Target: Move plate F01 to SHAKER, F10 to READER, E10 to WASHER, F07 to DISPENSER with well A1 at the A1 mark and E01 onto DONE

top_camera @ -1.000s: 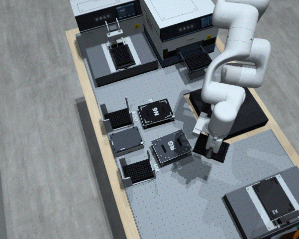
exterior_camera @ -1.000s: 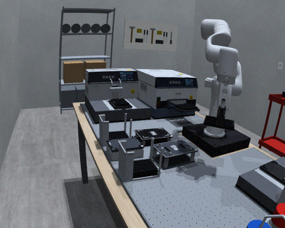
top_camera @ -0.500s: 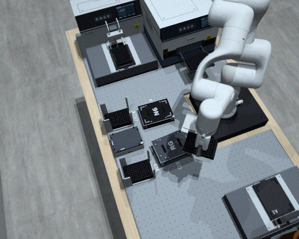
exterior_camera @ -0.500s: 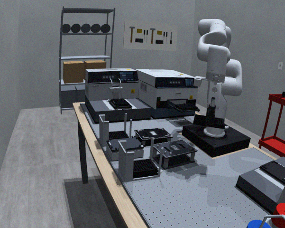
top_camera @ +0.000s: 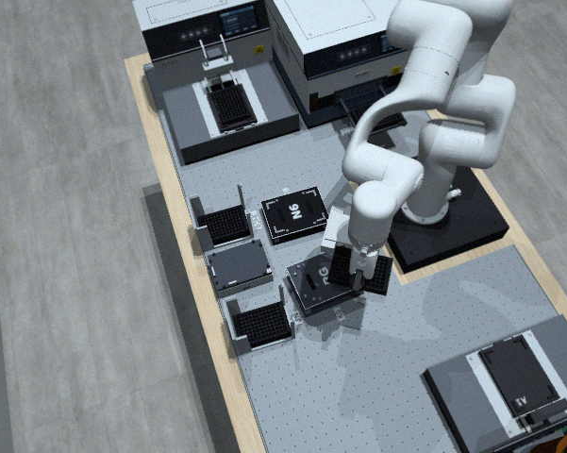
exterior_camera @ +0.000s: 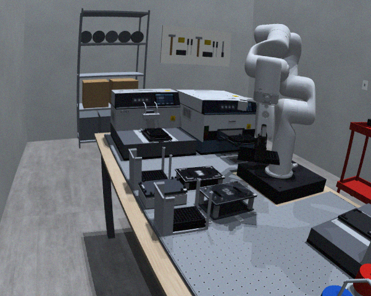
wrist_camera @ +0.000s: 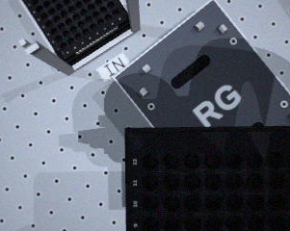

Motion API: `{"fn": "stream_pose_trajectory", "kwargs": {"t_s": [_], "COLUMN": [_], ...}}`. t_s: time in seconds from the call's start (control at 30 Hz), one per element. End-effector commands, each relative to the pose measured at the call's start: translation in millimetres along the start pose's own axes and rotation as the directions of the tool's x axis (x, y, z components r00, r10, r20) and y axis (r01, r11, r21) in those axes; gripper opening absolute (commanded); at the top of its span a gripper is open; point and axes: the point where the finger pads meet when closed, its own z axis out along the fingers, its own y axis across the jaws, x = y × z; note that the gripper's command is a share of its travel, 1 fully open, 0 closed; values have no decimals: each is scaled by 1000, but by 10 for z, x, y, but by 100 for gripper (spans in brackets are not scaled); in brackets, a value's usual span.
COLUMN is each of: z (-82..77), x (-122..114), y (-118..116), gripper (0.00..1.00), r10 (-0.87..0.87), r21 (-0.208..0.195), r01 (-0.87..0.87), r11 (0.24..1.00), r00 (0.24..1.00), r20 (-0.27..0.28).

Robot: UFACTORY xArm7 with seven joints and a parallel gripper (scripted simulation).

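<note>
My gripper [top_camera: 358, 278] [exterior_camera: 260, 147] is shut on a black well plate [top_camera: 381, 277] [exterior_camera: 258, 155] [wrist_camera: 212, 178]. It holds the plate level in the air, above the right edge of the RG nest [top_camera: 304, 288] [exterior_camera: 226, 192] [wrist_camera: 252, 72]. I cannot read the plate's label. The fingers are hidden in the wrist view. The grey SHAKER block [top_camera: 237, 265] [exterior_camera: 166, 187] between the two racks has a bare top. The DISPENSER nest [top_camera: 517, 375] [exterior_camera: 357, 219] at the front right holds no plate. A plate lies on the WASHER [top_camera: 230, 105] [exterior_camera: 156, 134], another on the READER tray [top_camera: 390, 120] [exterior_camera: 239, 139].
The IN rack [top_camera: 262, 324] [exterior_camera: 187, 218] [wrist_camera: 77, 21] stands left of RG with a plate low inside. The DONE rack [top_camera: 223, 224] [exterior_camera: 152, 174] holds a plate. The N6 nest [top_camera: 295, 211] [exterior_camera: 198, 173] is bare. The arm's black base [top_camera: 463, 228] lies to the right.
</note>
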Motion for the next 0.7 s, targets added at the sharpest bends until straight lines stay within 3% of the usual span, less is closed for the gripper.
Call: {"fn": "stream_pose_trajectory", "kwargs": {"t_s": [0.0,0.67], "z": [-14,-14], "x": [123,676], "y": [-9,19], "gripper": [0,0], "r10": [-25,-132], "r21": [4,3], "r01": [25,132], "r11": [1000,991], "r00": [1000,991], "r20": [-1,-1]}}
